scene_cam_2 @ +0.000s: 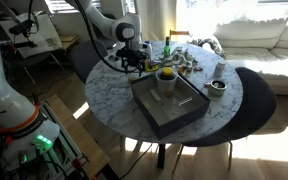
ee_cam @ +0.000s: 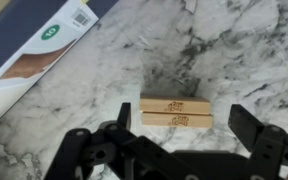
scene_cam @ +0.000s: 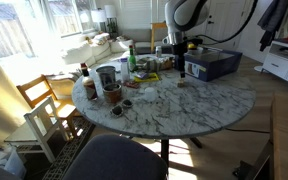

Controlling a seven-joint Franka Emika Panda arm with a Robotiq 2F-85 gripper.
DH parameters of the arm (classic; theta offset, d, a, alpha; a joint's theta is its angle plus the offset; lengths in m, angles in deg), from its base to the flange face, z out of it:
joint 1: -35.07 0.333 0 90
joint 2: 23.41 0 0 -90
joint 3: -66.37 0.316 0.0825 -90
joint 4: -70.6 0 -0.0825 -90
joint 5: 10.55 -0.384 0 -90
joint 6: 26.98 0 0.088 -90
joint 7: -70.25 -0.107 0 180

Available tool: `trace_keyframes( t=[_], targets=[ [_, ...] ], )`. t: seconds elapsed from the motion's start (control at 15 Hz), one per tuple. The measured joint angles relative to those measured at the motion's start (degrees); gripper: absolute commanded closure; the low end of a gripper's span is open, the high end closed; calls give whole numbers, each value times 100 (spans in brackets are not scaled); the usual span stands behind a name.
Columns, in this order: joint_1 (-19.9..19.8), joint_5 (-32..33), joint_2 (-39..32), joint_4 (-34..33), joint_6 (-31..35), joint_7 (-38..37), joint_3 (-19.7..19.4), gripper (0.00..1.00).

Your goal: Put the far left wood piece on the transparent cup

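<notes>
Two pale wood pieces with stamped marks lie side by side, touching, on the marble table. My gripper is open just above them, one finger on each side, touching neither. In both exterior views the gripper hangs low over the table near the dark box. A clear-looking cup stands on the opposite side of the table. I cannot tell from here whether it is the transparent cup.
A dark blue box lies on the table next to the gripper, and its edge shows in the wrist view. A cup with something yellow stands in it. Bottles and small bowls crowd the table's far part. Chairs stand round it.
</notes>
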Motion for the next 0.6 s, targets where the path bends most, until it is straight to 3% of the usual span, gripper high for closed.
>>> trace_keyframes(
  t=[0.6],
  targets=[
    [11, -33, -778, -790, -353, -212, 149, 0]
  ],
)
